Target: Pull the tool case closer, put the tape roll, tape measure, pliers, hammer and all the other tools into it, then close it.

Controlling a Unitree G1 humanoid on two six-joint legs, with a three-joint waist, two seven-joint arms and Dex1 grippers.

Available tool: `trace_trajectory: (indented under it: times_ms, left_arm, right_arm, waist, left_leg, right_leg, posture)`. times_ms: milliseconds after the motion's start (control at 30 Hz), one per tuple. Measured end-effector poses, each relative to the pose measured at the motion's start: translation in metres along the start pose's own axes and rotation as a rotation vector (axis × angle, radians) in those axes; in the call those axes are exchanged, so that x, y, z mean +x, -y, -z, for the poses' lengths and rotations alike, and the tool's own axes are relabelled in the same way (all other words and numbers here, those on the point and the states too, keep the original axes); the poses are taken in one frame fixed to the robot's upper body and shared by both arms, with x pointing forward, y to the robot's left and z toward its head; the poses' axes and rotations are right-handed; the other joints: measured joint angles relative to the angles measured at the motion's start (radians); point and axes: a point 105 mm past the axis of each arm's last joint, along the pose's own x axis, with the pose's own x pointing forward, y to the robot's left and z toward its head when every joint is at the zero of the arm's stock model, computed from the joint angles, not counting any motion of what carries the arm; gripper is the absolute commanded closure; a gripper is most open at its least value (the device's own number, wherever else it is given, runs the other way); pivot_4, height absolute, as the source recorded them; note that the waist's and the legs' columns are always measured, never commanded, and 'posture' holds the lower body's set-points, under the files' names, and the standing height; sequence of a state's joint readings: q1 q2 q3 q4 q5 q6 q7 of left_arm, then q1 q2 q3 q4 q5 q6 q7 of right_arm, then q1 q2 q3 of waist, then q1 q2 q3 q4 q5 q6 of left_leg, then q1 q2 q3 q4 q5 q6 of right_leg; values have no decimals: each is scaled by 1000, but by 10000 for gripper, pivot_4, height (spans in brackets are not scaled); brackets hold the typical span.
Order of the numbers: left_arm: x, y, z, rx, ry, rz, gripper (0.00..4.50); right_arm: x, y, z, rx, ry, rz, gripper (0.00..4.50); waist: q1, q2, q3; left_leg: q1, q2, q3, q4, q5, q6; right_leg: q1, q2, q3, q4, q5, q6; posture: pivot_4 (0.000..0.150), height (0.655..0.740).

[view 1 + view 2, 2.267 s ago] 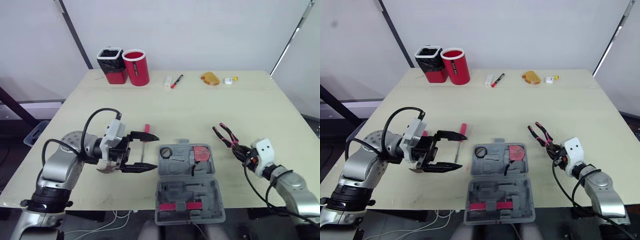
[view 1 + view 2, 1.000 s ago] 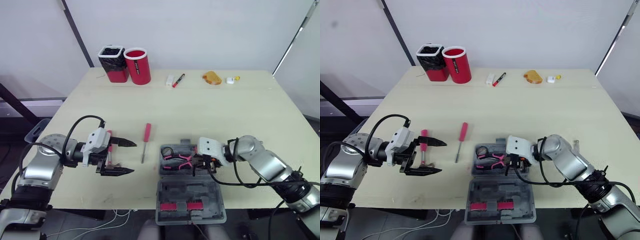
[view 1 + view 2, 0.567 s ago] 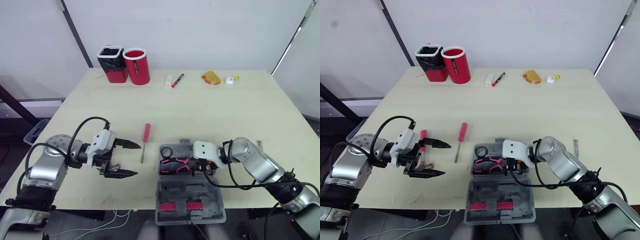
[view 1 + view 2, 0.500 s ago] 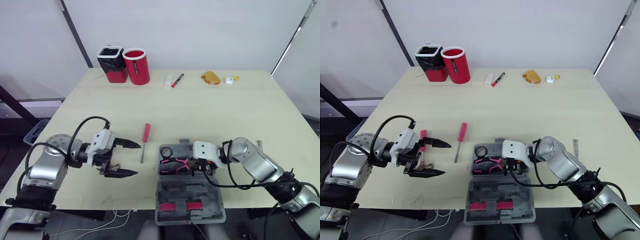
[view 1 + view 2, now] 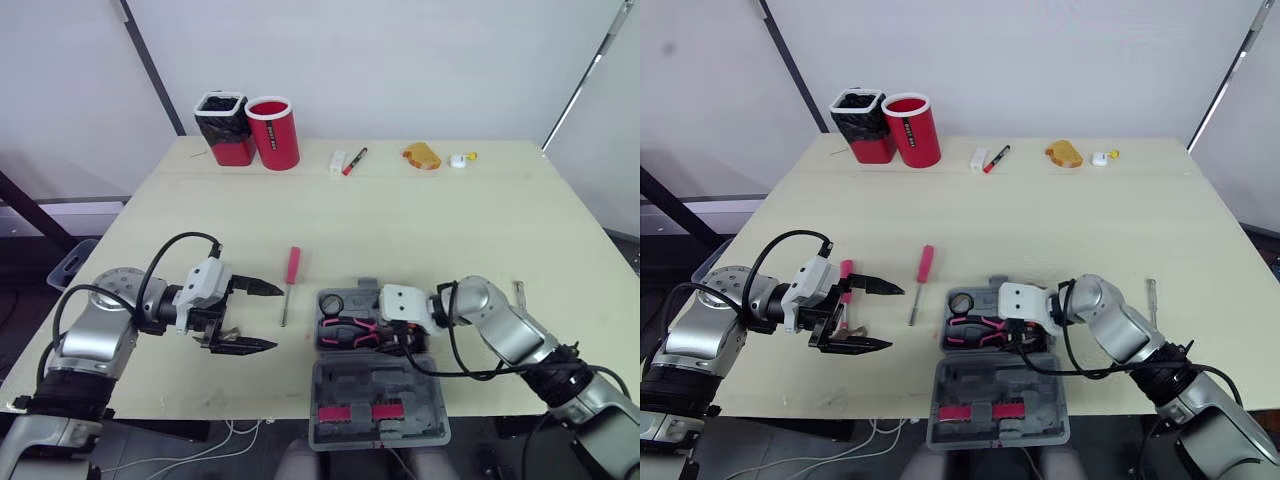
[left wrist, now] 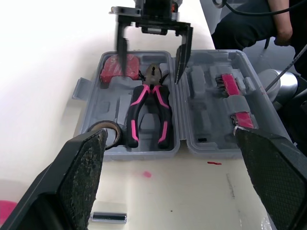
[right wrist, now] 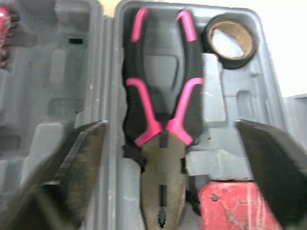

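Two seconds later, pliers (image 7: pixel 162 148) lie released inside tool case (image 6: pixel 211 129).

wall (image 5: pixel 420 60): white | table (image 5: pixel 430 225): pale yellow top | struts (image 5: pixel 153 65): dark, diagonal, behind

Grey moulded-plastic tool case (image 5: pixel 402 385) lies open at the near edge of the cream tabletop (image 5: pixel 450 220), centre; its near half holds red bit strips (image 5: pixel 350 412); its far half holds pink-and-black-handled pliers (image 5: pixel 350 328) in the middle, black tape roll (image 5: pixel 332 304) in the far-left corner, red tape measure (image 7: pixel 235 211) on the right. Left of the case, red-handled screwdriver (image 5: pixel 288 290); further left, pink-handled hammer (image 5: pixel 846 270); right of the case, small metal tool (image 5: pixel 1151 292). Along the far edge, left to right: black square cup (image 5: pixel 222 130), red round cup (image 5: pixel 273 132), white block (image 5: pixel 337 163), red-and-black marker (image 5: pixel 353 162), orange lump (image 5: pixel 421 157), small white item (image 5: pixel 457 160).
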State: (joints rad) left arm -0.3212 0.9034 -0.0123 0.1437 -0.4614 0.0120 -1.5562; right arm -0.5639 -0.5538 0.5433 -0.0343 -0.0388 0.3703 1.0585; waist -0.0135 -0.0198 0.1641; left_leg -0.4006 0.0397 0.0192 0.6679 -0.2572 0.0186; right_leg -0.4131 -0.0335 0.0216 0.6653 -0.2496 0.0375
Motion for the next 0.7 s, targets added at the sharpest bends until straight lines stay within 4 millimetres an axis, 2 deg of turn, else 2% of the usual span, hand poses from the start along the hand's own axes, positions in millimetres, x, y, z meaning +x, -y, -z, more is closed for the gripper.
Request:
trace_trajectory:
  times_ms: [133, 233, 267, 367, 433, 467, 500, 700]
  left_arm:
    - [1, 1, 1, -4, 5, 1, 0]
    - [2, 1, 2, -5, 9, 2, 0]
    - [3, 2, 2, -4, 12, 3, 0]
    - [4, 2, 2, -4, 16, 4, 0]
    - [5, 2, 2, -5, 24, 5, 0]
    - [5, 2, 2, -5, 25, 5, 0]
    - [6, 2, 2, -5, 30, 6, 0]
    - [7, 2, 1, -3, 32, 6, 0]
  right_arm:
    - [-2, 0, 2, 37, 41, 21, 906]
    - [-5, 2, -9, 126, 195, 55, 8536]
    - [-5, 2, -13, 128, 233, 56, 13923]
    - [-5, 1, -17, 133, 296, 68, 25743]
    - [0, -1, -14, 156, 312, 69, 36866]
    - [1, -1, -13, 160, 313, 69, 38274]
    - [4, -2, -10, 172, 317, 72, 43894]
    - [13, -1, -1, 196, 315, 87, 44549]
  waist:
    - [1, 0, 0]
    - [0, 0, 0]
    - [-1, 0, 0]
    - [0, 0, 0]
    - [0, 0, 0]
    - [0, 0, 0]
    - [0, 0, 0]
    - [0, 0, 0]
  left_leg:
    - [0, 0, 0, 0, 0, 0]
    - [0, 0, 0, 0, 0, 0]
    - [0, 0, 0, 0, 0, 0]
    - [0, 0, 0, 0, 0, 0]
    - [0, 0, 0, 0, 0, 0]
    - [0, 0, 0, 0, 0, 0]
    - [0, 0, 0, 1, 0, 0]
    - [0, 0, 0, 1, 0, 0]
  right_leg:
    - [0, 0, 0, 0, 0, 0]
    - [0, 0, 0, 0, 0, 0]
    - [0, 0, 0, 0, 0, 0]
    - [0, 0, 0, 0, 0, 0]
    - [0, 0, 0, 0, 0, 0]
    - [0, 0, 0, 0, 0, 0]
    - [0, 0, 0, 1, 0, 0]
    - [0, 0, 0, 1, 0, 0]
  posture:
    - [1500, 7400]
    - [1500, 7400]
    - [1500, 7400]
    - [1500, 7400]
    - [1500, 7400]
    - [1500, 7400]
    - [1500, 7400]
    - [1500, 7400]
